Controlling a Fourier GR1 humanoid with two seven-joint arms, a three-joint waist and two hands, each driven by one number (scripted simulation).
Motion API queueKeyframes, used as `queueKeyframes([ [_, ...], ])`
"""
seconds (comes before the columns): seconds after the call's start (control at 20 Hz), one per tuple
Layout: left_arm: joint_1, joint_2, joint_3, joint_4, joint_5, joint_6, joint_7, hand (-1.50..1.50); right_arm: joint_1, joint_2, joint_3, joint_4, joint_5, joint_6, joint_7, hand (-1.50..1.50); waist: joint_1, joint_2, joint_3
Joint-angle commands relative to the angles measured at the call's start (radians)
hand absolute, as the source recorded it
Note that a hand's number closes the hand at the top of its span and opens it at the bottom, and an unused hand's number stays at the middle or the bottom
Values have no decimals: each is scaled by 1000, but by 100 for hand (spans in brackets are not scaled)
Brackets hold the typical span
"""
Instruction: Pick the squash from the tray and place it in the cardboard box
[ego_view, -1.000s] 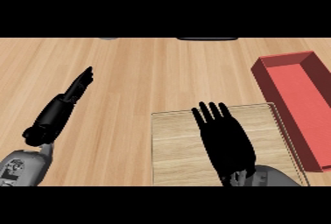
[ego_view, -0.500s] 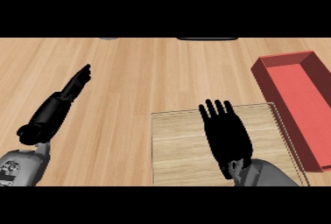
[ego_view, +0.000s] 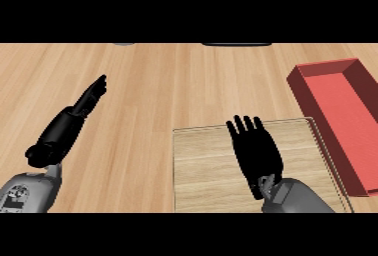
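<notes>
My right hand (ego_view: 255, 150) lies flat and open over the wooden tray (ego_view: 207, 175), fingers straight and pointing away from me. The tray sits at the lower middle-right of the head view. No squash shows anywhere; whatever lies under the right hand is hidden. A red box (ego_view: 341, 115) stands just right of the tray, its inside bare. My left hand (ego_view: 70, 125) is open at the left, fingers stretched toward the far side, above the bare counter.
The wooden counter (ego_view: 170, 85) stretches across the view. Two dark objects (ego_view: 236, 44) peek in at the far edge, cut off by the frame.
My right hand has slid slightly right over the tray. The left arm has barely moved.
</notes>
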Motion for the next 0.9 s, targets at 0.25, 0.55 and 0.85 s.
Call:
queueKeyframes([
  [0.25, 20, -1, 76, -5, 12, -86, 5, 0, 9, 45, -41, 90, 126, -15, -48, -150, 1, 0, 0],
  [0.55, -24, -35, 91, 29, -33, -92, -7, 0, 40, 18, -122, 125, 151, -42, -156, -150, -1, 0, 0],
  [0.85, 1, -60, 77, -15, -39, -85, 28, 0, -9, -9, -89, 229, 177, -162, -335, 150, 3, 0, 0],
])
